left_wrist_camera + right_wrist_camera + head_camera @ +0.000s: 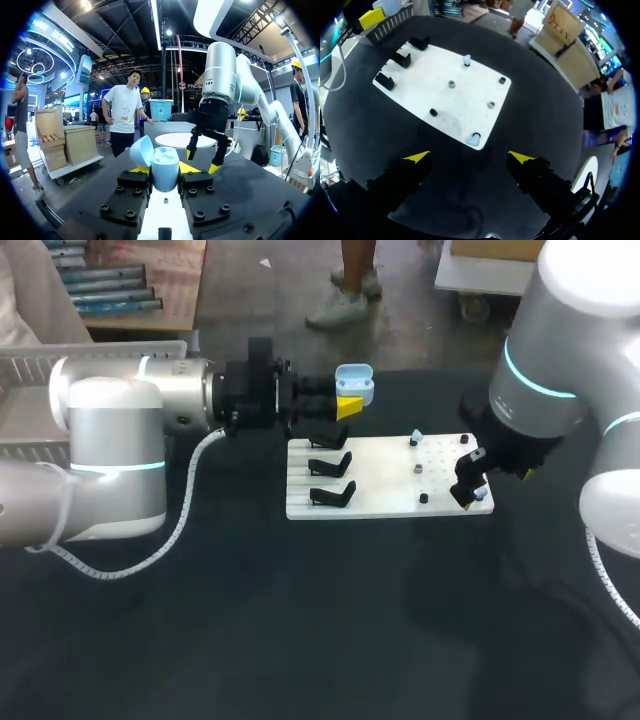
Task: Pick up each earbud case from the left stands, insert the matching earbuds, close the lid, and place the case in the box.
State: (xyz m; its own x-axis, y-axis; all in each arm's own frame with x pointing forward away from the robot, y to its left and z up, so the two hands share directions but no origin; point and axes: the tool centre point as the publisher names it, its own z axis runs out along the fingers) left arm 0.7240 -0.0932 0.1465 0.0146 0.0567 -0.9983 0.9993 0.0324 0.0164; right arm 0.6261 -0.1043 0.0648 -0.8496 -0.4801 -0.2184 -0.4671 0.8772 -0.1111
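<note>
Left gripper is clenched on the blue earbud case, with the lid open. The case is held in the air near the stand end of the white board, off the black stands. Right gripper is spread wide and empty, over a pale earbud at the board's edge. Risks: an off-centre pinch knocks the tiny bud off its peg, the bud slips in transit, the insertion push tilts the case in the clamp, or the grippers collide.

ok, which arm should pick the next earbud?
Right, probably. Its claw is open, hovering by a light blue earbud on the white board. The left claw is shut on the open earbud case, so it is occupied.
</note>
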